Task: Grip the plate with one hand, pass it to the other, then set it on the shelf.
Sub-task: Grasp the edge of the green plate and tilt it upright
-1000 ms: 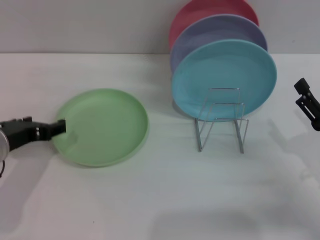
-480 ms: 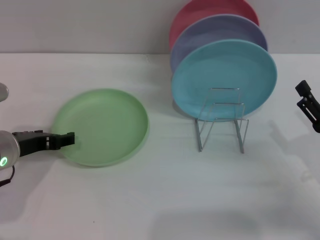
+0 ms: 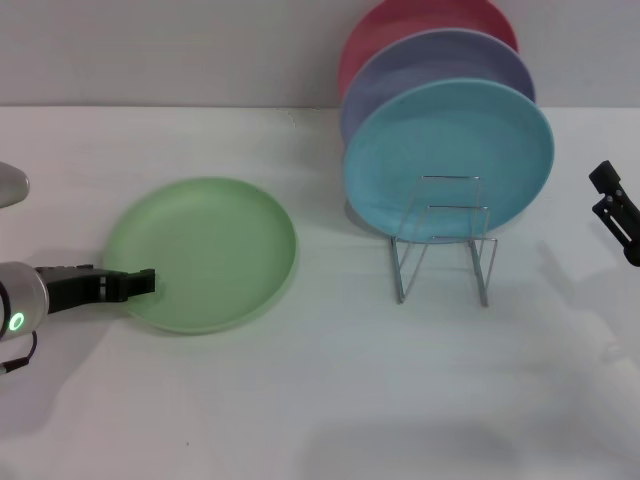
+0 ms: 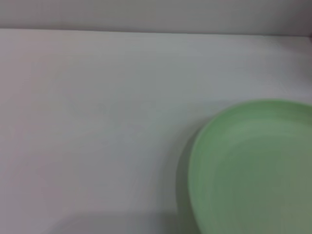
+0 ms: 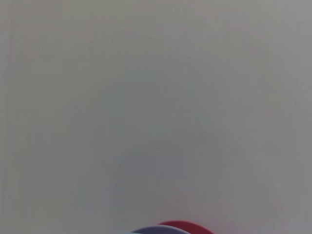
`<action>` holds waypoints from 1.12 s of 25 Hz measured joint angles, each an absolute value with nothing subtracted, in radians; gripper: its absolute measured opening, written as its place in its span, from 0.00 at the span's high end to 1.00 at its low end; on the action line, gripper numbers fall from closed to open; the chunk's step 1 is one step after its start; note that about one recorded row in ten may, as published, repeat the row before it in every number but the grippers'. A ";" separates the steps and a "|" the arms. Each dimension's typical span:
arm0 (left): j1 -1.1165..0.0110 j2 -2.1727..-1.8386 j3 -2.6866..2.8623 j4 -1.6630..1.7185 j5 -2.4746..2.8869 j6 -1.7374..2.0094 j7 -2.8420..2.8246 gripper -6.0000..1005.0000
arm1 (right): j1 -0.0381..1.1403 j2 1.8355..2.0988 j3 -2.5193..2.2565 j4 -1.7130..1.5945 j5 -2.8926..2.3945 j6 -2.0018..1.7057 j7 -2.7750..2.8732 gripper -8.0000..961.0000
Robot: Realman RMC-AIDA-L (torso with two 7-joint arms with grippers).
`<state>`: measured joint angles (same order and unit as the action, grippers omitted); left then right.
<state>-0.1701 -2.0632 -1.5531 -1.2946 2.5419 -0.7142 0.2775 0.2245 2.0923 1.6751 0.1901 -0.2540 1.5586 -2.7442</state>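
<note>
your left gripper (image 3: 140,283) sits at the near-left rim of the plate (image 3: 205,252), nearer than the right gripper (image 3: 615,210); whether its jaws grasp, you cannot tell.

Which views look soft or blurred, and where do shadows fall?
Head view: fairly sharp; the green plate and the wire rack each cast a soft shadow on the white table; the left gripper sits at the plate's rim, the right gripper waits at the right edge. Left wrist view: blurred, plate edges smeared. Right wrist view: almost featureless grey.
</note>
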 joint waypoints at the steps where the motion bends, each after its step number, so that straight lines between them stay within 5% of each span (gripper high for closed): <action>1: -0.172 -2.063 -1.557 -1.293 2.542 -0.715 0.277 0.18 | 0.224 2.092 1.675 0.190 -0.254 1.559 -2.744 0.15; 14: -0.176 -2.062 -1.562 -1.288 2.545 -0.728 0.287 0.33 | 0.231 2.092 1.672 0.190 -0.256 1.560 -2.744 0.15; 19: -0.177 -2.062 -1.562 -1.290 2.542 -0.725 0.304 0.56 | 0.230 2.092 1.672 0.190 -0.256 1.560 -2.743 0.15; 22: -0.177 -2.062 -1.562 -1.291 2.541 -0.725 0.308 0.78 | 0.227 2.092 1.672 0.190 -0.256 1.560 -2.743 0.15; 28: -0.174 -2.063 -1.562 -1.309 2.541 -0.721 0.313 0.85 | 0.225 2.092 1.672 0.190 -0.256 1.560 -2.743 0.15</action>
